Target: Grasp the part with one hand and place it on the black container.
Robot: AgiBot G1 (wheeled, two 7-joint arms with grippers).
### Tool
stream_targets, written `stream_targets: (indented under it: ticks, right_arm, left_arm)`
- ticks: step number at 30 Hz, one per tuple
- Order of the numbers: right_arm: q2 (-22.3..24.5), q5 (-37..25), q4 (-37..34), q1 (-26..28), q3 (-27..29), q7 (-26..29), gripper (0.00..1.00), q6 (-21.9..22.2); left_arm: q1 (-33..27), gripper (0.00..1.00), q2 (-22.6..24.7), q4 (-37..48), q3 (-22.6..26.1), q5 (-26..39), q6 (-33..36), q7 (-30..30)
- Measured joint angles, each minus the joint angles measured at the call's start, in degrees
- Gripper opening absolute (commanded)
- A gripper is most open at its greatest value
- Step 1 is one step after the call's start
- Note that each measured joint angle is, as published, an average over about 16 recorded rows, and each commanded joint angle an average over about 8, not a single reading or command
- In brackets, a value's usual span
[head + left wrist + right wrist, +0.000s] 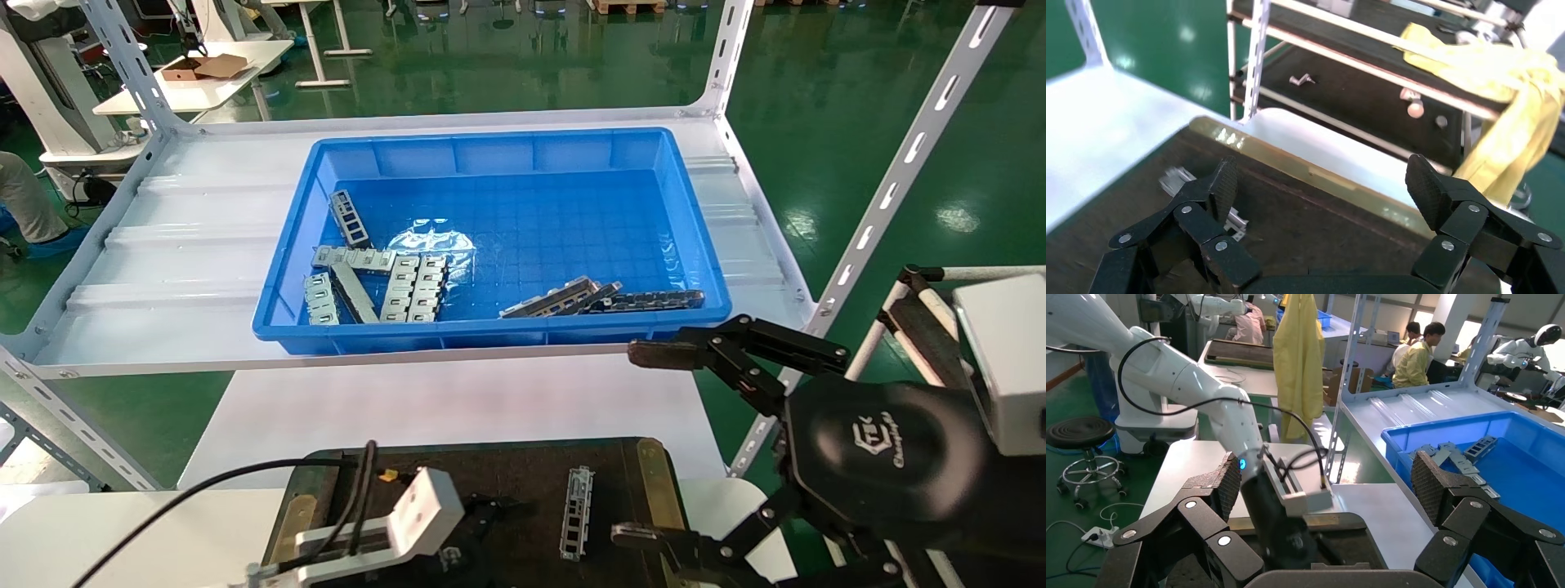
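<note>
One slim grey part (577, 513) lies on the black container (507, 469) at the near edge; the left wrist view shows it (1173, 179) partly behind a finger. My left gripper (1324, 190) is open and empty low over the container (1309, 214), beside that part; its white wrist box (425, 510) shows in the head view. My right gripper (654, 445) is open and empty, to the right of the container's right edge and above it. More dark grey parts (572, 297) lie in the blue bin's front right.
The blue bin (490, 147) stands on a white shelf (180, 245) behind the container, with flat pale-silver plates (404, 286) at its front left. Slotted shelf posts (899, 171) rise on the right. The left arm (1187, 380) crosses the right wrist view.
</note>
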Motion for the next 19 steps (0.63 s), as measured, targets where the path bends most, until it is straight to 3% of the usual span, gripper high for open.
stream_targets:
  ticks: [10, 19]
  right_arm:
    - [0.0, 0.0, 0.0, 0.0, 0.0, 0.0, 1.00, 0.0]
    - [0.0, 0.0, 0.0, 0.0, 0.0, 0.0, 1.00, 0.0]
  left_arm:
    - [-0.5, 1.00, -4.6, 4.4, -3.4, -2.8, 12.9, 8.0]
    - [-1.0, 1.00, -6.7, 5.5, -4.1, -3.9, 16.7, 8.9]
